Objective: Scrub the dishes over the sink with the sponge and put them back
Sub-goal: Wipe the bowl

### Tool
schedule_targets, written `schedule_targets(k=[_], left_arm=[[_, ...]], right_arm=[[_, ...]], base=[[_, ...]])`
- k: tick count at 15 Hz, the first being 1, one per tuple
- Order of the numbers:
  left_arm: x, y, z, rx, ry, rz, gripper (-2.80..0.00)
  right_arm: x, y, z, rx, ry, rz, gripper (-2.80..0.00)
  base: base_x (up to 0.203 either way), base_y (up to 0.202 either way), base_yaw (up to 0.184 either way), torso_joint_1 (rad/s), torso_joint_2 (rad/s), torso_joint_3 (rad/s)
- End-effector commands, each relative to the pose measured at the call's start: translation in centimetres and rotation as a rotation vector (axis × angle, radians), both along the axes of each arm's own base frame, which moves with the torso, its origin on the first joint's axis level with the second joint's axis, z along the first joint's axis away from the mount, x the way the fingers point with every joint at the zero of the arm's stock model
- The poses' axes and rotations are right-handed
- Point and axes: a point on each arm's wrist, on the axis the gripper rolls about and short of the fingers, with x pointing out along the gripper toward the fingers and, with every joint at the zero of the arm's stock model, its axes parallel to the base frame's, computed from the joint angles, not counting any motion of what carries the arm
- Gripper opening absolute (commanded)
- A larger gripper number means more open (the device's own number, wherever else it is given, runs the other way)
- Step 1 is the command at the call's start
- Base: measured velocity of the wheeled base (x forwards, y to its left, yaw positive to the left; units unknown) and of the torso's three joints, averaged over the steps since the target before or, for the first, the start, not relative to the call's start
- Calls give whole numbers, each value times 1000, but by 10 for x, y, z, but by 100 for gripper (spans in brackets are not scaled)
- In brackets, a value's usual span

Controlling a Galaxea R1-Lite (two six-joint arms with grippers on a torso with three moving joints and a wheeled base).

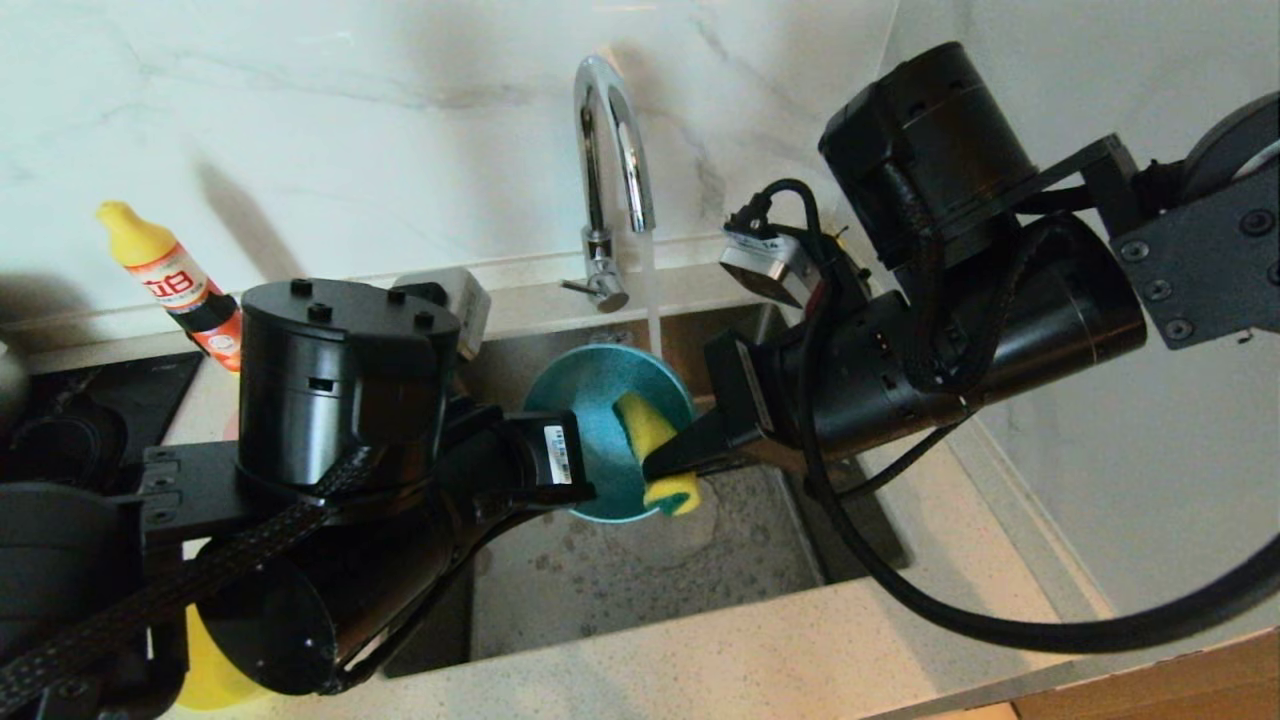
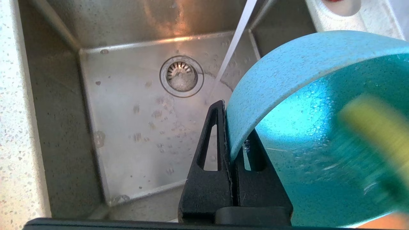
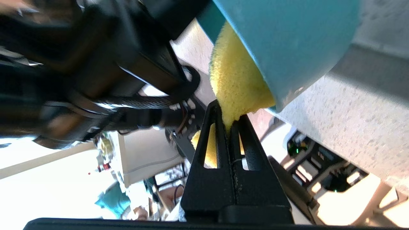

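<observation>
While water is running from the chrome tap (image 1: 612, 150) into the sink (image 2: 134, 127), the left gripper (image 2: 235, 134) is pinching the rim of the light blue bowl (image 1: 590, 440) between its 2 fingers, holding it tilted on edge above the basin with the opening facing the right arm. The right gripper (image 3: 228, 119) is clamping the yellow sponge (image 1: 655, 450) with its fingers pressed together on the foam, and the sponge is pressing against the inside of the bowl and overlapping its lower rim. A round strainer drain (image 2: 181, 76) is sitting in the wet basin floor. A red-labelled bottle with a yellow cap (image 1: 170, 280) is standing on the counter at the robot's left, beside the wall.
</observation>
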Motion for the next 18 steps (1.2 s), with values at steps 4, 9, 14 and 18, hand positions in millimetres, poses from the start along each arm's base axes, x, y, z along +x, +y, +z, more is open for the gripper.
schedule_targets(k=[4,9,14,18], left_arm=[[-2,2,-6,14,13,1,-280],[-2,2,-15,25,13,-5,-280],[-2,1,-12,19,7,-5,-280],[-3,3,-12,19,5,-2,-280]], right_arm=[[3,-4,18,49,-43,-16,-280],[8,5,12,43,-42,-3,-280],[7,20,6,32,-32,29,-280],[4,23,5,29,-28,40,-280]], base=[[0,0,0,0,0,0],[0,0,0,0,0,0],[0,0,0,0,0,0],[0,0,0,0,0,0]])
